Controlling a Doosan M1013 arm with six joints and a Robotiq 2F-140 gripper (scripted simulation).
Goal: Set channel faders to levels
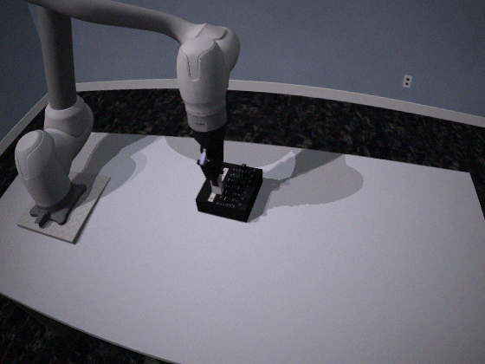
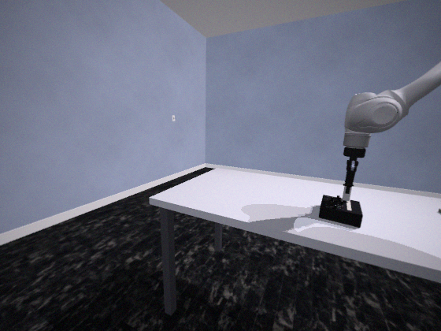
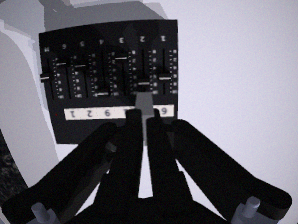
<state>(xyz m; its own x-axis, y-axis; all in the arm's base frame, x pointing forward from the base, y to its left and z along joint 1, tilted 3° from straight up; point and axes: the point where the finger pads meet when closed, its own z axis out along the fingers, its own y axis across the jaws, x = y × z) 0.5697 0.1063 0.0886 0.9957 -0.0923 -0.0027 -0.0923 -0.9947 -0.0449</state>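
Observation:
The black lighting desk stands flat on the white table; it also shows in the exterior view and in the wrist view. It has several faders side by side, and their caps stand at different heights. A white tape strip runs along the desk's near edge; its numbers can be read in the wrist view, though upside down and partly hidden. My gripper holds a thin grey piece between the fingers. It points down at the desk, its tips over the tape strip just below the cap of the second fader from the right. I cannot tell whether they touch the cap.
The arm's base stands on a grey plate at the table's left. The arm reaches over from the left above the desk. The table's curved front edge is far from the desk. A small dark thing lies at the right edge of the exterior view.

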